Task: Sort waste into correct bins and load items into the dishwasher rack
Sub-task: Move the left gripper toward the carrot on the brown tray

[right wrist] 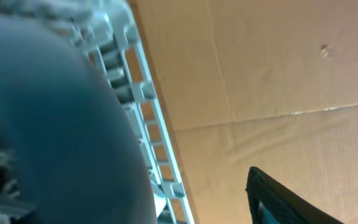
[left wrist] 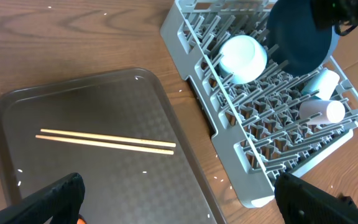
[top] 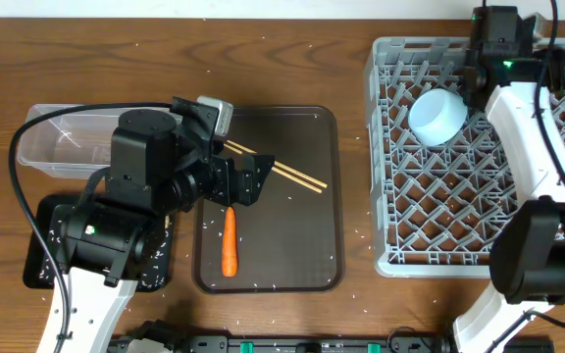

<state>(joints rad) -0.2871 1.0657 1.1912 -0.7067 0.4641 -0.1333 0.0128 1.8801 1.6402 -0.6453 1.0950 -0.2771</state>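
Note:
My left gripper [left wrist: 182, 205] hangs open over the dark brown serving tray [top: 307, 127], nothing between its fingers. The wooden chopsticks [left wrist: 104, 140] lie on that tray just ahead of it, and the orange carrot [top: 229, 240] lies at the tray's near side. In the grey dishwasher rack [top: 390, 147] are the white bowl [top: 437, 116], the light-blue cup [left wrist: 322, 81], the white-pink cup [left wrist: 322, 111] and the dark-blue plate [left wrist: 300, 37] standing on edge. My right gripper [top: 498, 44] is at the plate's top; its one visible finger [right wrist: 291, 202] stands clear of the plate [right wrist: 48, 112].
The clear tub [top: 57, 142] and the black tray [top: 42, 260] sit at the left, partly under my left arm. Loose rice grains [top: 356, 233] dot the wooden table and both trays. The rack's back edge [right wrist: 154, 124] borders bare wood.

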